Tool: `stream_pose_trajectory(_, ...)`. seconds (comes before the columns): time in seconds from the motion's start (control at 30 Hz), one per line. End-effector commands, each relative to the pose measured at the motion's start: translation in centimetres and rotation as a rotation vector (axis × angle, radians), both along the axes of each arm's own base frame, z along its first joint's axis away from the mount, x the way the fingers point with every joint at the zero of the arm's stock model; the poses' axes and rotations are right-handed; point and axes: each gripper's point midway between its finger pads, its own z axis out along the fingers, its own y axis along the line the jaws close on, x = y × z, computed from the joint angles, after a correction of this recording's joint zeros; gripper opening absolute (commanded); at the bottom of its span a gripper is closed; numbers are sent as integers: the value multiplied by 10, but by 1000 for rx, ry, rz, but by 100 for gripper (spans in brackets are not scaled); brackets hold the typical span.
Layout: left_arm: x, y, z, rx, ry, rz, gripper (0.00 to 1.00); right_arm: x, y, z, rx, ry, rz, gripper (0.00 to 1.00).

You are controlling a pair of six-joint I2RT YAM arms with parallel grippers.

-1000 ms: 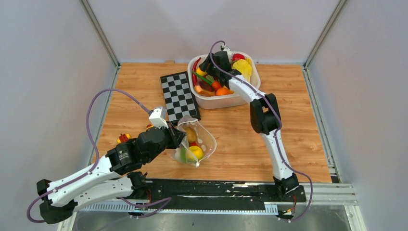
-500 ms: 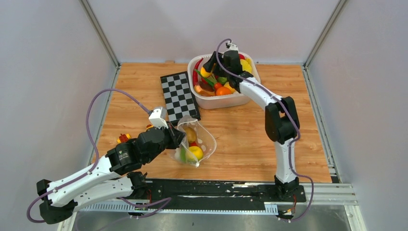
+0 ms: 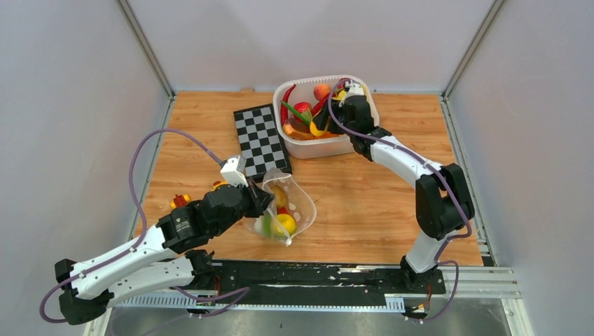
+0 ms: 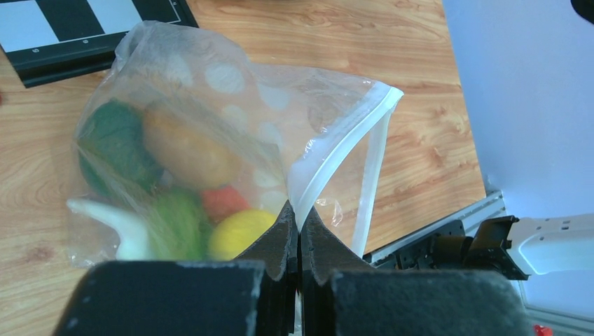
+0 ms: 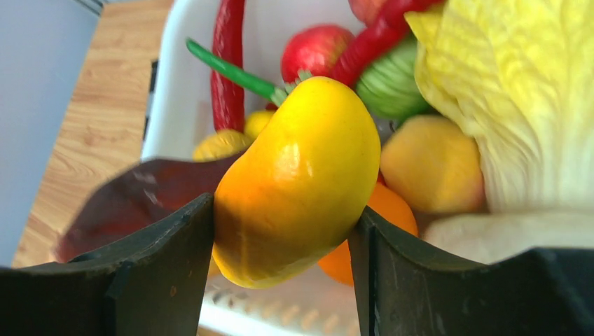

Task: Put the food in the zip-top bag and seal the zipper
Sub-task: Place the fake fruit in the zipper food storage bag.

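Top view: bare tabletop mid-frame, btwn tub and bag, is a free lane. Bag mouth gapes, zipper splayed. Bag's left side blocked: left gripper pinching the rim, checkerboard just upper left. Inside tub it's tight: cabbage and chilies crowd right gripper w/ mango.

Wooden table bears checkerboard, white tub, zip-top bag, toy car

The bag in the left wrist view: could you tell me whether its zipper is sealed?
No, the zipper strips stand apart, the bag gaping open with the left gripper pinching one edge.
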Motion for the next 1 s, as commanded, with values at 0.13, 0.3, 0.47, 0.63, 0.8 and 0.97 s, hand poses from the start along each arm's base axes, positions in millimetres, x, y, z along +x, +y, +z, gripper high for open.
stream_pose_trajectory(0.13,3,-13,13,-66,-9,-11,0,-50,-28,81,-48,-216,58,34)
stream_pose_trajectory(0.3,4,-21,12,-65,-5,-25,0,-101,-33,92,-16,-241,158,34)
stream_pose_trajectory(0.47,5,-26,11,-67,-2,-36,0,-161,-25,93,77,-245,323,34)
stream_pose_trajectory(0.63,4,-28,11,-69,0,-45,0,-222,-17,102,165,-293,503,34)
stream_pose_trajectory(0.8,4,-29,10,-69,4,-51,0,-277,-7,97,179,-344,677,35)
stream_pose_trajectory(0.97,4,-29,9,-69,5,-47,0,-319,5,79,151,-329,822,36)
